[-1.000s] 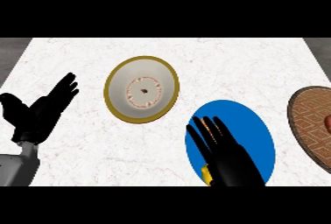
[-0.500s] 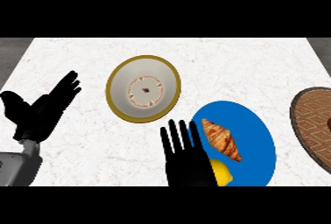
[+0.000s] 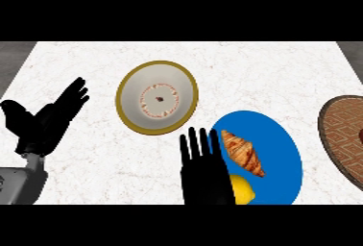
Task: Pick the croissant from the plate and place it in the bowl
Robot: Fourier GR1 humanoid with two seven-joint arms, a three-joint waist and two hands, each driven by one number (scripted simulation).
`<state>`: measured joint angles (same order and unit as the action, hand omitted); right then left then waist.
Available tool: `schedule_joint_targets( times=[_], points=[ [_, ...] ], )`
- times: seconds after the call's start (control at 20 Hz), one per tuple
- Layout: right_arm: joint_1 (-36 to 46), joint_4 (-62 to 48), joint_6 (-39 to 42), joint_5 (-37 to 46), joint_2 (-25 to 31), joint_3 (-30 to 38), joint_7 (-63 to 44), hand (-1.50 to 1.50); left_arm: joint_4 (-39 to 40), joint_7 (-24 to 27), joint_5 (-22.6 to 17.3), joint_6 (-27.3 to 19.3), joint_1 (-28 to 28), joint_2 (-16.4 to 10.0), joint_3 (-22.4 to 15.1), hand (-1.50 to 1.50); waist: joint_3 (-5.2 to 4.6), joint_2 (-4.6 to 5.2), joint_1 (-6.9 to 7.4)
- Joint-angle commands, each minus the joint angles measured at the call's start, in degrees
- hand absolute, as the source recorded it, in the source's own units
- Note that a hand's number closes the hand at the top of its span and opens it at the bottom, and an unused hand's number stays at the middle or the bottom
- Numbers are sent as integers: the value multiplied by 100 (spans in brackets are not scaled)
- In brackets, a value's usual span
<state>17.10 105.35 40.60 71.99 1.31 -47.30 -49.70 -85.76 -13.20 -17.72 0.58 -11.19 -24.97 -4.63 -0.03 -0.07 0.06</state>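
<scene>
Lying on the round blue plate [image 3: 284, 144], the golden-brown croissant [image 3: 242, 153] is seen ungrasped, just right of the black right hand [image 3: 205, 174], fingers held straight, slightly apart. The black left hand [image 3: 42, 121] is rested open at far left.

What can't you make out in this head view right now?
Yellow object on the blue plate: head view, partly behind the right hand and cut by the lower edge; unidentifiable.
Brown round item: head view, cut off by the right edge.
Dark speck in the bowl: head view, too small to identify.
</scene>
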Motion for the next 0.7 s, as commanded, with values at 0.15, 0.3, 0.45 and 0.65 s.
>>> schedule_joint_targets(
  times=[0.15, 0.3, 0.45, 0.65],
  points=[
    [23, -312, 334, 297, -70, 210, -336, -150, 113, -76, -29, 258, -142, 24, 251, 0, 2, 3, -10],
    [-102, -837, -170, 502, 46, 216, -210, -150, 66, -94, 98, 256, -18, 59, 222, 0, 4, 5, 11],
    [150, -675, 226, 377, -125, 249, -329, -150, 155, -234, 169, 367, -332, 113, 363, 0, 3, 4, 1],
    [-180, -743, 24, 658, -79, 267, -112, -150, -2, -147, 377, 368, 52, 248, 348, 0, 3, 3, -3]
  ],
)
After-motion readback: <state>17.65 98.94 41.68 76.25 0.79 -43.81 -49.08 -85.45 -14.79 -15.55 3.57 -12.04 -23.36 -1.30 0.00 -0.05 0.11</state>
